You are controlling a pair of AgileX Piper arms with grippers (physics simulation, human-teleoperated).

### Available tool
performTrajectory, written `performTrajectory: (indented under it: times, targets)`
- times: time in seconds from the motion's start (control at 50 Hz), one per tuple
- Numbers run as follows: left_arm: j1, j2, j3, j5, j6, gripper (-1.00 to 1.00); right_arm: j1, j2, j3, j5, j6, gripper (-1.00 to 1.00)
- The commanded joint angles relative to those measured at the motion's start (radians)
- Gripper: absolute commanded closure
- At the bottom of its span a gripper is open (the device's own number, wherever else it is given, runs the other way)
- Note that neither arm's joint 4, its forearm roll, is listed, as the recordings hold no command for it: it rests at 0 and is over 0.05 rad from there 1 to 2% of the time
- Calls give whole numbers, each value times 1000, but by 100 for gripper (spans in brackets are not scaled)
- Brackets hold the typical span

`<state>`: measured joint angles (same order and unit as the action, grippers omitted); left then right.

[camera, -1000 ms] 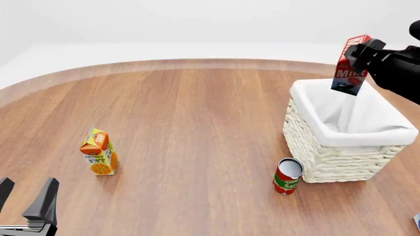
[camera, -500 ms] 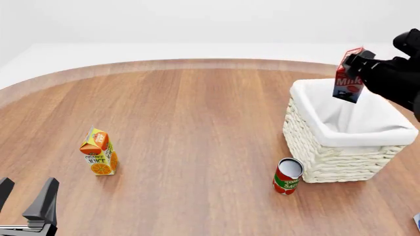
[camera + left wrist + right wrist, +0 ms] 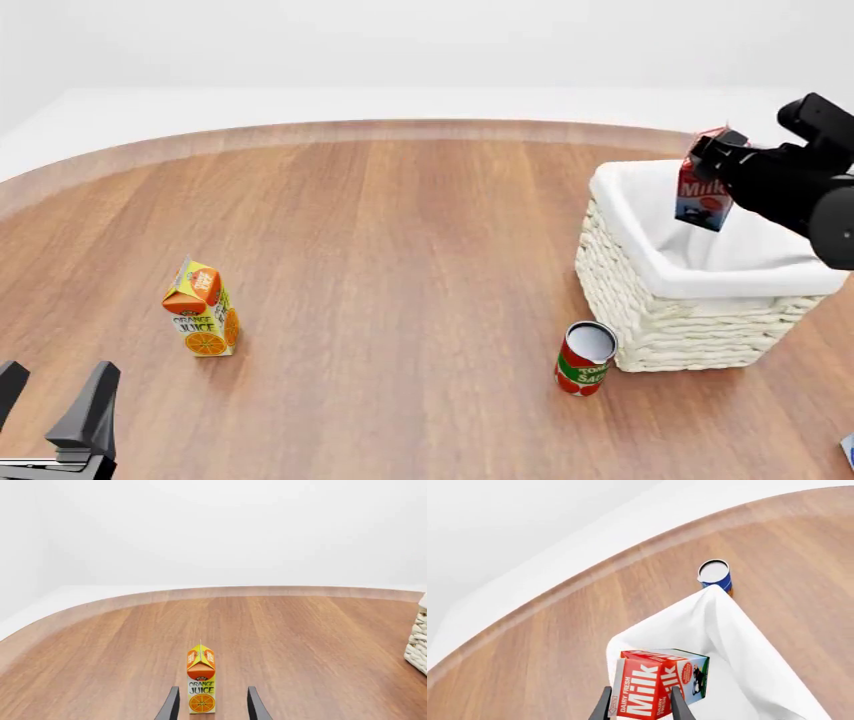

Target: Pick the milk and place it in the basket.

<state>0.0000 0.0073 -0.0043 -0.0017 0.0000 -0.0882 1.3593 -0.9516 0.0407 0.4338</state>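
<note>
The milk (image 3: 703, 196) hangs tilted over the open top of the basket (image 3: 667, 320), pinched at its red top by the right gripper (image 3: 714, 160), whose 2 fingers are closed narrowly on the carton. Against the picture from 1 second ago, the carton now sits lower: then its bottom edge already overlapped the white lining, now its lower part overlaps more of the lining's far wall at about 1 o'clock of the basket's middle. It is not yet resting on the basket floor as far as I can tell. In the right wrist view the milk (image 3: 657, 682) shows between the fingers (image 3: 604, 705), with the white cloth spread beneath it and a blue can (image 3: 715, 574) standing on the table past the basket's corner.

At 7 o'clock from the basket, just beside its near wall, stands a red can (image 3: 585, 358), unmoved. Well apart, at 9 o'clock, the juice carton (image 3: 200, 310) stands upright where it was. The left gripper (image 3: 54, 415) sits low at 7 o'clock of the table (image 3: 400, 230), its fingers spread and holding nothing, unchanged; its wrist view looks between them at the juice carton (image 3: 201, 682).
</note>
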Motion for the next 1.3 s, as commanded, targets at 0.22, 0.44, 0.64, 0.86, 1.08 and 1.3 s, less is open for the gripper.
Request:
performTrajectory:
  times: [0.22, 0.44, 0.64, 0.86, 1.08, 1.3]
  targets:
    - [0, 0, 0, 0, 0, -100, -9, 65, -17, -42, 29, 100]
    - [0, 0, 0, 0, 0, -100, -22, 91, -6, -53, 30, 100]
    - [0, 0, 0, 0, 0, -100, -29, 100, 9, -67, 44, 100]
    - [0, 0, 0, 0, 0, -100, -12, 121, 25, -85, 70, 100]
    - [0, 0, 0, 0, 0, -100, -9, 153, 28, -108, 83, 100]
    - [0, 0, 0, 0, 0, -100, -11, 190, 37, -137, 84, 100]
